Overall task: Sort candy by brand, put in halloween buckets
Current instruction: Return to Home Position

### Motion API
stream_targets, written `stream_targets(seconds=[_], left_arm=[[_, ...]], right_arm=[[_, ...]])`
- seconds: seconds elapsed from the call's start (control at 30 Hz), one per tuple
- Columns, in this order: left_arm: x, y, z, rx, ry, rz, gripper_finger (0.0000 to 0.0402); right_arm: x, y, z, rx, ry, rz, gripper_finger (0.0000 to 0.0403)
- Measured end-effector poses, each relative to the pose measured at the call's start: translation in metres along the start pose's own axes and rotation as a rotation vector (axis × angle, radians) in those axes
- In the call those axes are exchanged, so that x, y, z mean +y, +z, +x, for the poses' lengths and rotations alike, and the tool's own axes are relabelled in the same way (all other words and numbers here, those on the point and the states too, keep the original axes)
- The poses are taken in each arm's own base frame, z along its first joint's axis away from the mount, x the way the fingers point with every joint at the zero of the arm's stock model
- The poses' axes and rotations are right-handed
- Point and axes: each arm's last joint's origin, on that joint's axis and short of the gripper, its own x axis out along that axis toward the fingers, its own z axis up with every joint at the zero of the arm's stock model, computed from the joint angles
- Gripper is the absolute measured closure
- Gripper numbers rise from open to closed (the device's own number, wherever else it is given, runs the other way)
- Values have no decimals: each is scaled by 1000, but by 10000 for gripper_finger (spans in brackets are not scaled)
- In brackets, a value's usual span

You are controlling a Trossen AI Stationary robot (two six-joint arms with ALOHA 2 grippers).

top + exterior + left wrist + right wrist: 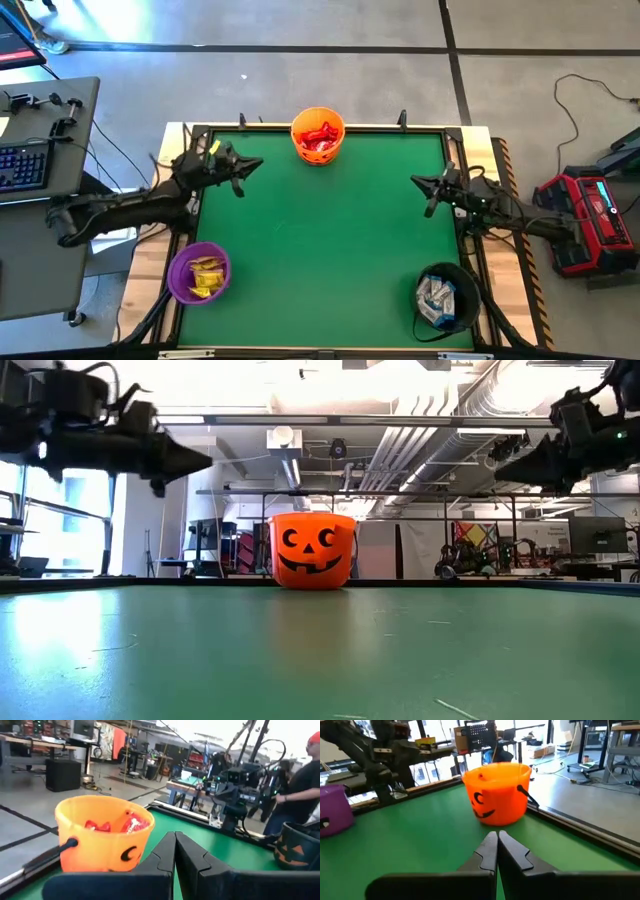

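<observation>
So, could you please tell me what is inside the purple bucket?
Yellow candy packets lie piled in the purple bucket; anything beneath the top packets is covered.

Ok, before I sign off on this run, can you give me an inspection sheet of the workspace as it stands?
Surface: green table, no loose candy seen.
Job's things: orange bucket holds red candy; purple bucket, yellow candy; black bucket, white-blue candy.
Clutter: nothing seen.
Grippers: left gripper shut, empty, raised over the table's left side; right gripper the same over its right side.
Cables: black cable on the floor right of the table.
Surroundings: desk with keyboard left, red device right, a person beyond the table.
</observation>
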Motion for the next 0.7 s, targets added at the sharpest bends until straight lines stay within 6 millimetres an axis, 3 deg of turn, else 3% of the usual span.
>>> stream_targets(seconds=[0.23,0.7], left_arm=[[-3,-20,-25,-38,59,-46,401],[-12,-24,-50,12,120,17,401]], right_arm=[[1,-12,6,3,18,39,403],[1,-11,5,-13,26,-20,403]])
